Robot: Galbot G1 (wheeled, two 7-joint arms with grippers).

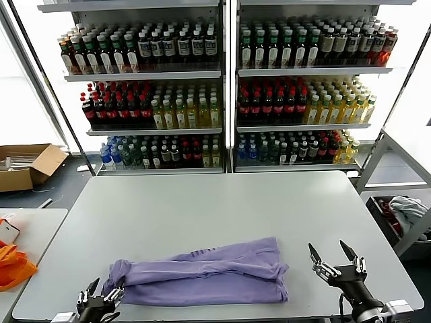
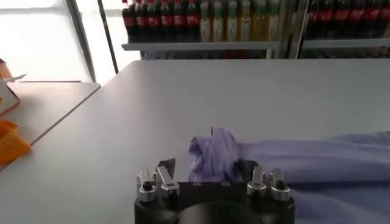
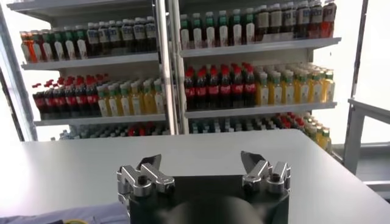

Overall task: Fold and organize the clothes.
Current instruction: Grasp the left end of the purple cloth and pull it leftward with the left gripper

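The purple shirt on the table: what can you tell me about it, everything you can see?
The lavender T-shirt looks like soft cotton and lies folded into a long, wrinkled band across the near part of the grey table. A faint darker print shows on its far side. Its end toward the robot's left is bunched into a raised knot, right at the left gripper, whose open fingers straddle that end. The right gripper is open beside the other end, not touching.

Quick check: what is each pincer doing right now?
Left pincer: open, at the bunched end of the lavender T-shirt, gripping nothing.
Right pincer: open, empty, beside the shirt.
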